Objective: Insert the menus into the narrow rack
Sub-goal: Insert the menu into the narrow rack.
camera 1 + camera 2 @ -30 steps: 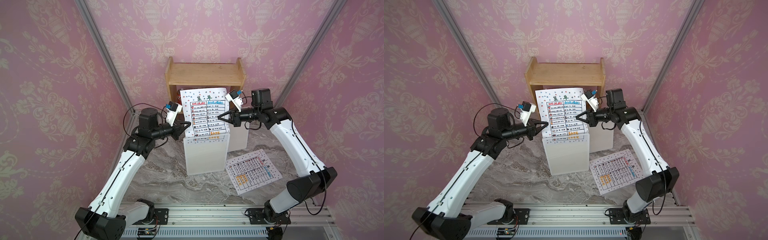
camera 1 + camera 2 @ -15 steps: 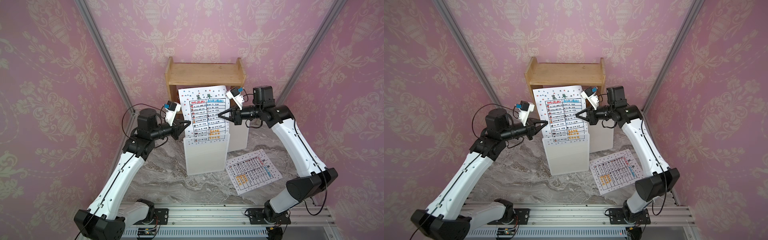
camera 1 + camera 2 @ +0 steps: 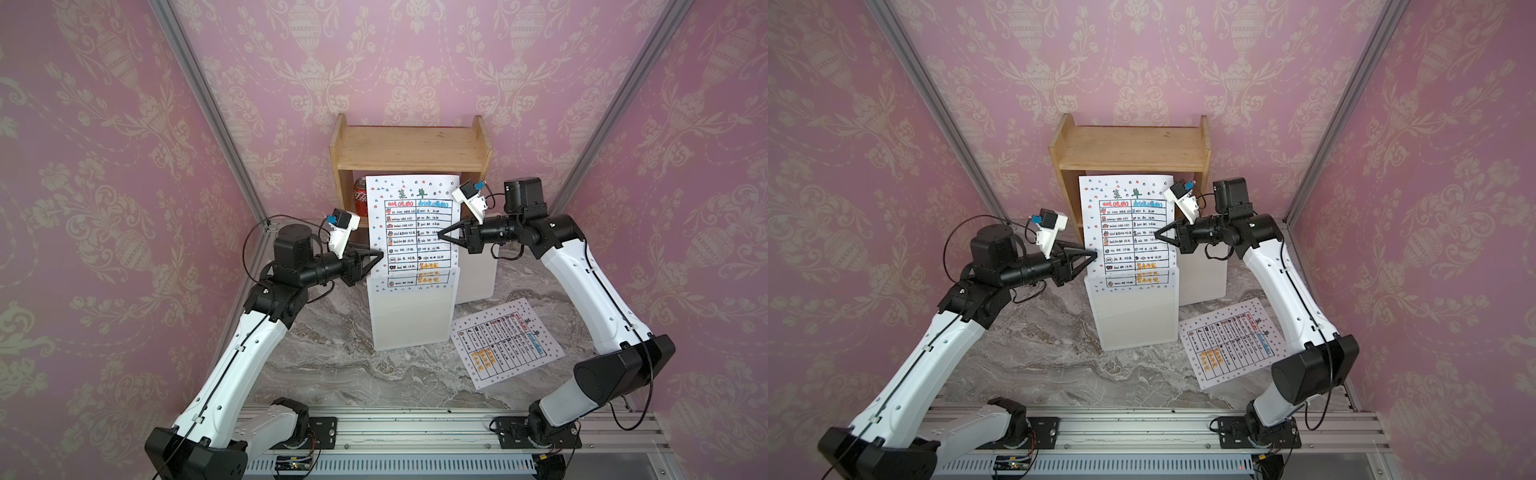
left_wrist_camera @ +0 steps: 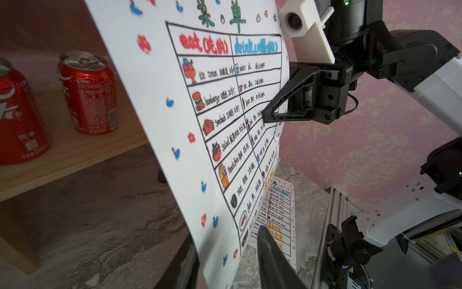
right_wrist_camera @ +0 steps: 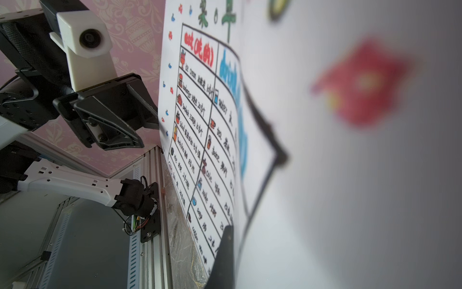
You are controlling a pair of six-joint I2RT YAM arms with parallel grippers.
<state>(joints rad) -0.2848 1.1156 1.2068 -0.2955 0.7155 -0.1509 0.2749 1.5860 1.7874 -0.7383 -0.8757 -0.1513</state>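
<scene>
A first menu (image 3: 409, 216) stood upright with only its lowest rows inside the mouth of the rack (image 3: 409, 320). Most of the sheet was above the rim. The right gripper (image 3: 440, 236) was pinched shut on the sheet's right edge, about halfway up. The left gripper (image 3: 380, 254) sat at the opposite edge, lower down and just above the rim. Its fingers (image 4: 270, 250) were parted, one in front of the paper and one behind, and neither pressed on it. The paper bowed slightly between the two grippers.

A second menu (image 3: 509, 343) lay flat on the table (image 3: 332, 353), well below the right fingers and beside the rack, with neither gripper near it. Behind the raised sheet stood a wooden shelf (image 3: 411, 145) holding red cans (image 4: 87, 92).

By the look of it, the job was under halfway done. The first sheet had found the slot but had yet to slide down and be let go. The second had yet to be picked up, and thin paper held by one edge might buckle on the way in.
</scene>
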